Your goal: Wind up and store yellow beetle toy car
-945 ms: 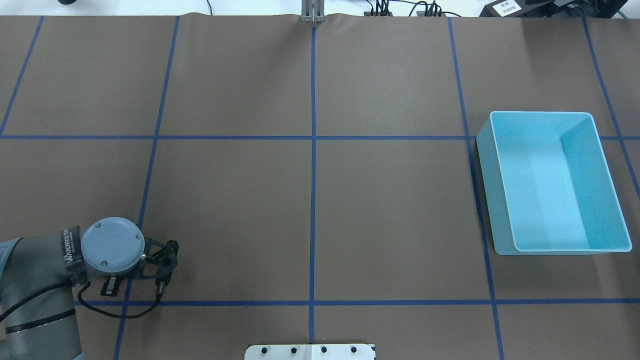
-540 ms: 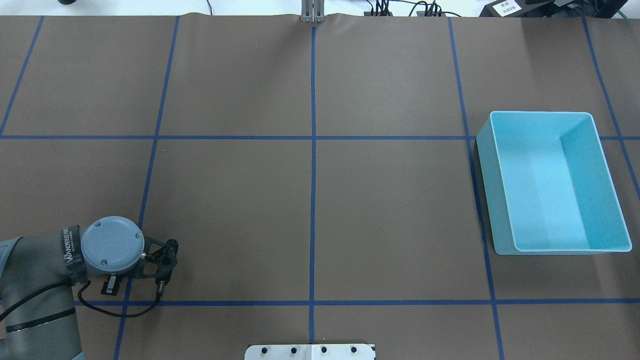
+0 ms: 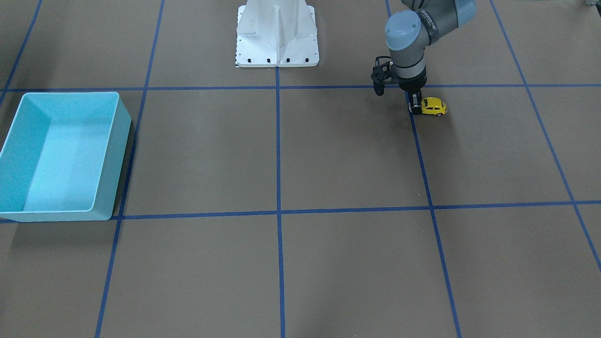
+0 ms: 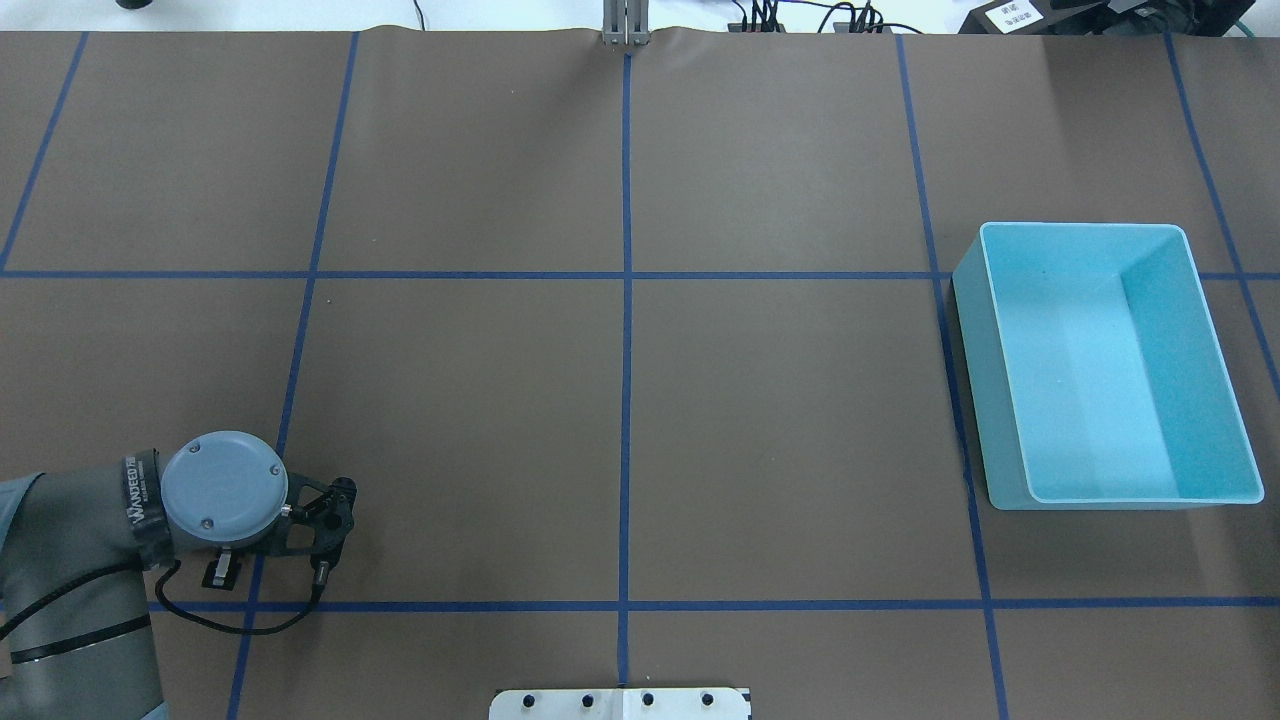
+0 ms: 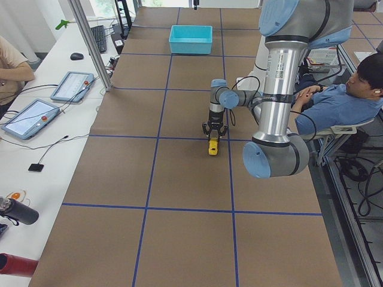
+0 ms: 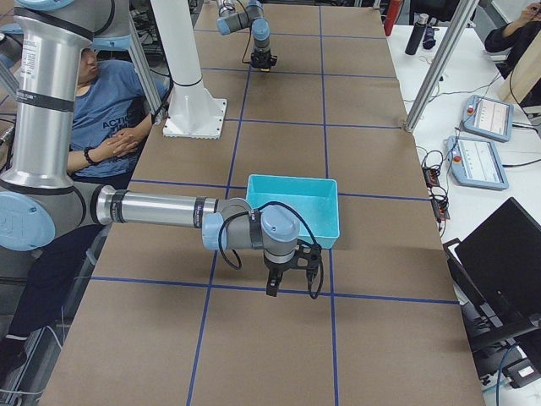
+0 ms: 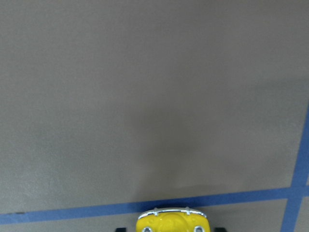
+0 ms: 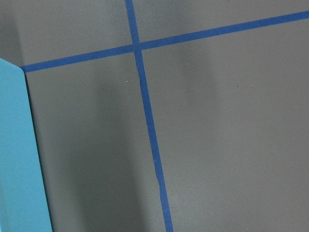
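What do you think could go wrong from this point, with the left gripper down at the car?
1. The left gripper sits at one end of the car, and most of the car sticks out past it. A pull-back to wind it may twist the car or let it slip.
2. The bin is far across the table, so a released car could veer and miss it.

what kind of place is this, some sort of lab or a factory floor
Most likely a robotics lab set up for recording: robot arms work over a table marked with a blue tape grid, the left gripper closed on a yellow toy car, and people sit alongside with touchscreen pendants.
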Tool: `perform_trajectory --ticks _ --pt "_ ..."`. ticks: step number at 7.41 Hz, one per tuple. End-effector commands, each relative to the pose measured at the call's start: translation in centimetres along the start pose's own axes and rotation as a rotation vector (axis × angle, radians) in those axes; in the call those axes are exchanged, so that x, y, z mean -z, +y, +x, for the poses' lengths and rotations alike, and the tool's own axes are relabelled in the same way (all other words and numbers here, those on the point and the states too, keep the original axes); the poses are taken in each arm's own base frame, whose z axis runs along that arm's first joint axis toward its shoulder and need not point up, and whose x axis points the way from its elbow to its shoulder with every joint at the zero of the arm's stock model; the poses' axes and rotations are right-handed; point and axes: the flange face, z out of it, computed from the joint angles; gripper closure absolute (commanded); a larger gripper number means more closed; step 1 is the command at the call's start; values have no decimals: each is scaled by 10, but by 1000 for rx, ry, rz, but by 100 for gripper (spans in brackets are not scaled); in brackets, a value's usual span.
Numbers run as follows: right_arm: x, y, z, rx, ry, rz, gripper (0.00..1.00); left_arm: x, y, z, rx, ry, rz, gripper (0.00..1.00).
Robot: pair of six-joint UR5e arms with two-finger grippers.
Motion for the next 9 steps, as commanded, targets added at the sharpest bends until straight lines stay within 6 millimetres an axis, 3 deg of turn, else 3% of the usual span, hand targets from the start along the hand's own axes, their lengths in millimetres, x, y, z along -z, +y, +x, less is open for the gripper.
perform_trajectory --ticks 1,3,4,6,9 --pt "0 0 -1 1 -1 1 0 17 5 -5 18 -16 30 100" --pt "0 0 0 0 1 0 0 35 18 -15 98 7 70 100" --pt "0 0 0 0 1 0 0 55 23 -14 183 29 118 100" --pt "0 0 0 -1 1 -1 0 59 43 -28 239 11 124 100" --pt "0 0 0 -1 3 -1 0 60 30 -43 154 -74 263 100"
